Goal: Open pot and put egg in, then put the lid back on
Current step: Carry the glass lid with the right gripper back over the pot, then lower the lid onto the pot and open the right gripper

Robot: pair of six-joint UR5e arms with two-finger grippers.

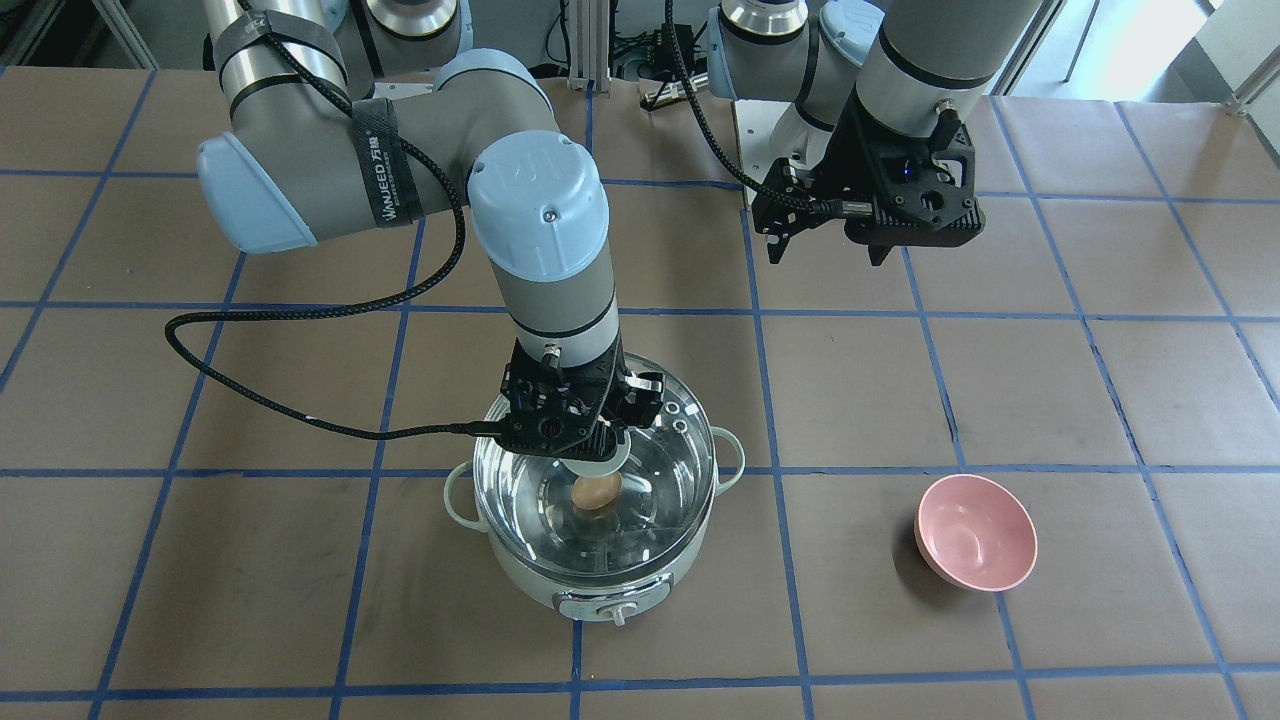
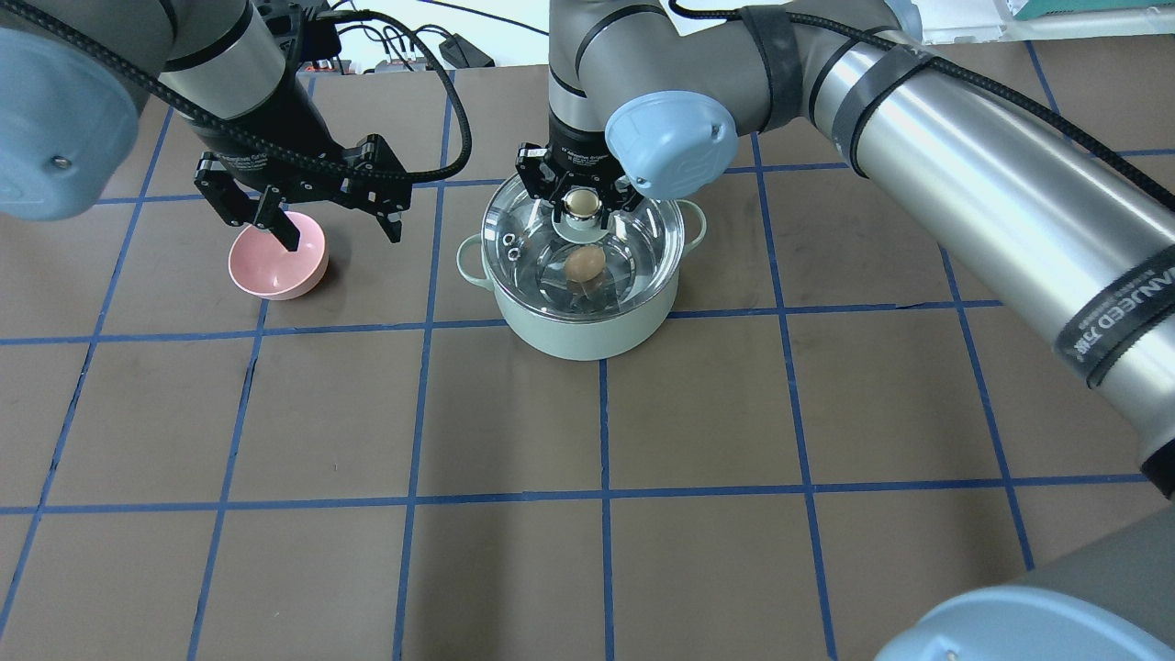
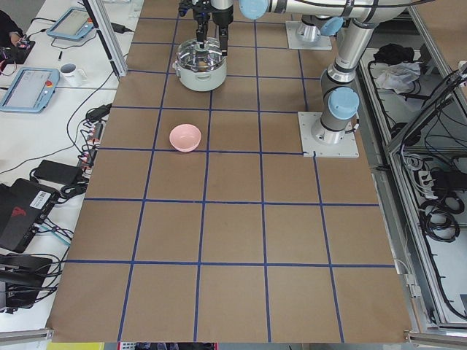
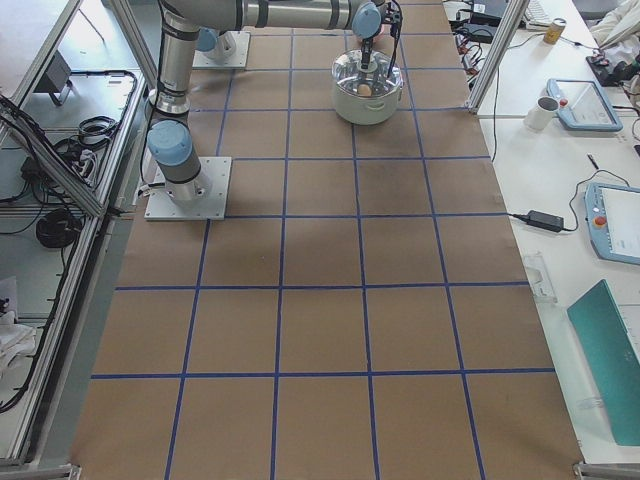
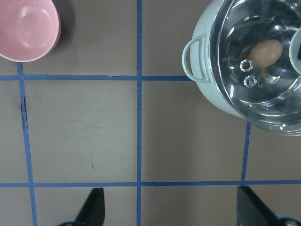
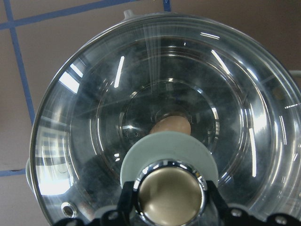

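The pale mint-green pot (image 1: 600, 590) stands near the table's middle, also in the overhead view (image 2: 587, 335). The tan egg (image 1: 594, 492) lies on its steel bottom, seen through the glass (image 2: 584, 265) (image 6: 170, 126). My right gripper (image 2: 580, 204) is shut on the tan-topped knob (image 6: 169, 193) of the clear glass lid (image 2: 643, 229) and holds it over the pot's mouth, set slightly off-centre. I cannot tell whether the lid rests on the rim. My left gripper (image 2: 341, 231) is open and empty, up in the air beside the pot.
An empty pink bowl (image 2: 278, 262) sits on the table to one side of the pot, also in the front view (image 1: 975, 545). A black cable (image 1: 250, 390) from the right arm loops over the table beside the pot.
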